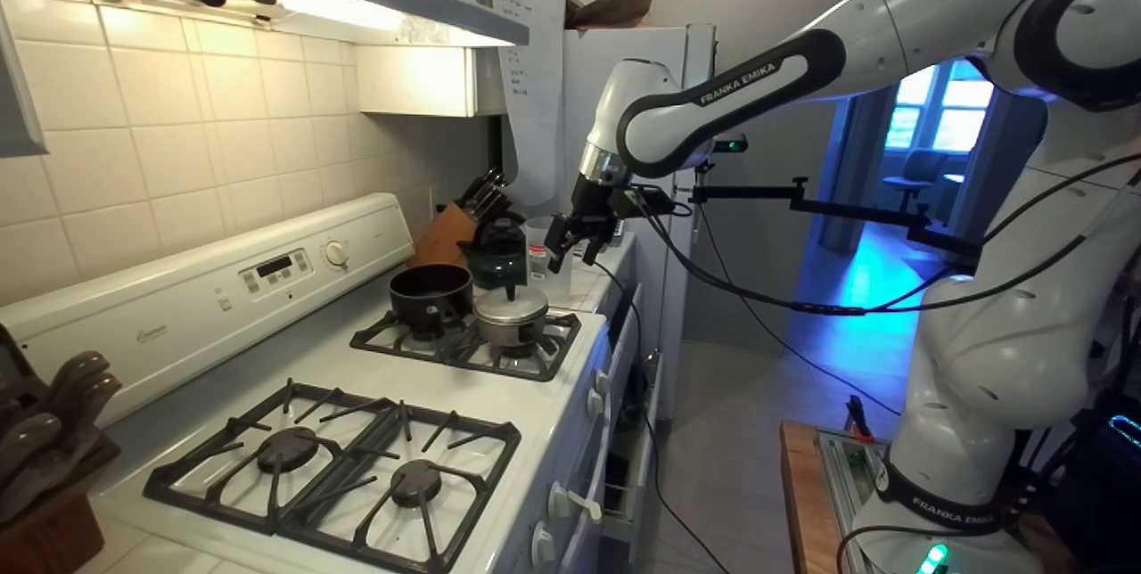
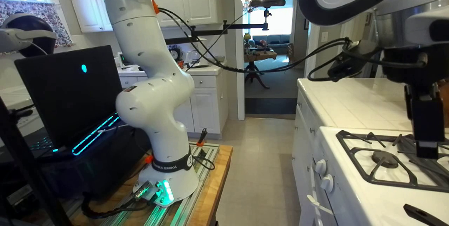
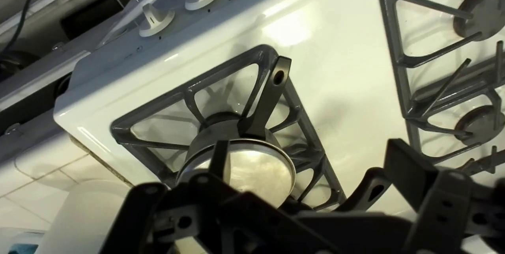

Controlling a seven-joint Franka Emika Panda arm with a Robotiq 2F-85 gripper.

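A metal pot [image 1: 511, 324] sits on the white surface [image 3: 347, 84] of the stove [image 1: 312, 351], on the front half of a black grate [image 3: 189, 88]. Its lid [image 3: 264, 167] is on, and its dark handle [image 3: 266, 100] reaches out over the grate's corner. The pincer [image 1: 575, 253] hangs near the lid, apart from it; it is released, its 2 fingers [image 3: 410, 169] spread wide. Just behind the metal pot, on the same grate, stands a black pot [image 1: 419, 305]. In the wrist view a separate pot handle [image 3: 363, 195] shows beside a finger.

Beyond the 2 pots I see a dark kettle [image 1: 499, 266], a wooden knife block [image 1: 446, 240] and a pale tub [image 1: 548, 275], the tub standing on the tiled surface [image 3: 31, 198] next to the stove. Closer to me, the other grate [image 1: 339, 465] spans 2 burners [image 1: 417, 482], and more knives [image 1: 76, 382] fill a block [image 1: 53, 485] in the near corner. Overhead, the hood lamp [image 1: 343, 8] glows over the wall tiles [image 1: 169, 164].

The white arm [image 1: 740, 93] arches across from its base [image 2: 186, 184], set over a wooden surface [image 2: 212, 180], where a light [image 2: 167, 189] shines green. In an exterior view a laptop [image 2: 70, 92] stands open near that base, a headset [image 2: 28, 33] showing past its top corner.
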